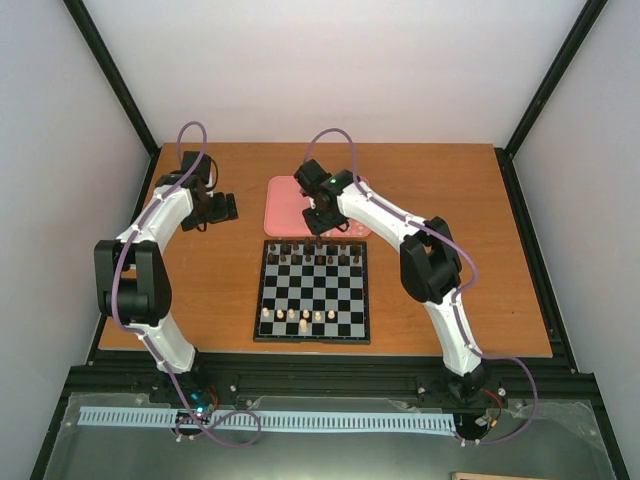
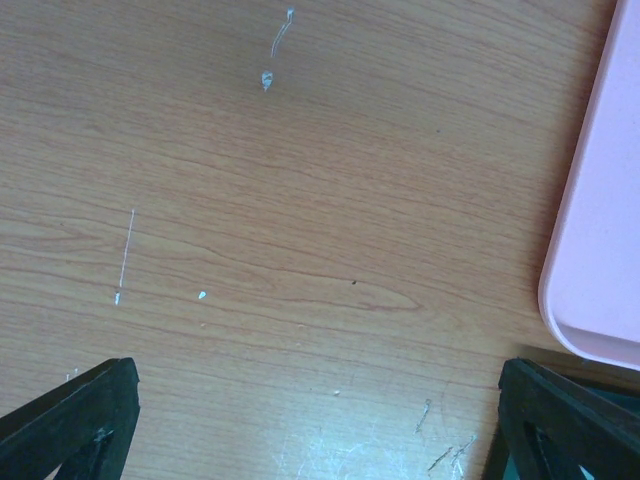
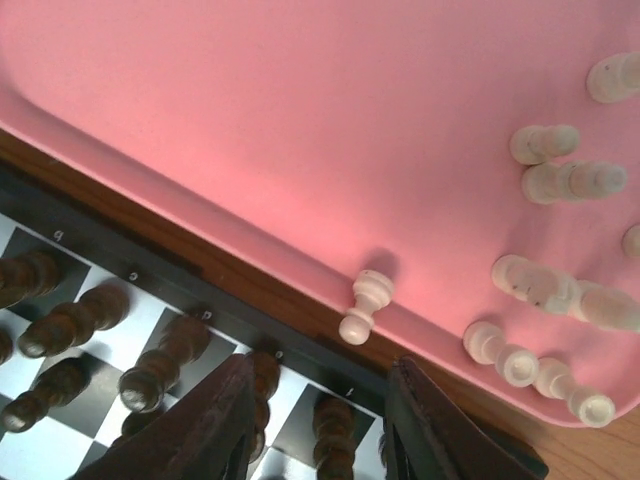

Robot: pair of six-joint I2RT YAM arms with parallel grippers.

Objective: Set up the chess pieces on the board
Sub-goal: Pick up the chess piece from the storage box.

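The checkered board (image 1: 312,292) lies at the table's middle. Dark brown pieces fill its two far rows, and several cream pieces (image 1: 300,318) stand along its near side. More cream pieces (image 3: 560,180) lie on the pink tray (image 1: 290,205). One cream pawn (image 3: 361,306) lies at the tray's near rim. My right gripper (image 1: 320,224) is open and empty. It hangs over the board's far edge, just short of that pawn, and its open jaws show in the right wrist view (image 3: 320,410). My left gripper (image 1: 226,207) is wide open and empty over bare wood left of the tray (image 2: 318,405).
The dark brown pieces (image 3: 150,375) stand right under and left of my right fingers (image 3: 215,425). The pink tray's rim (image 2: 585,250) lies just right of my left gripper. Black frame rails run along the table's sides.
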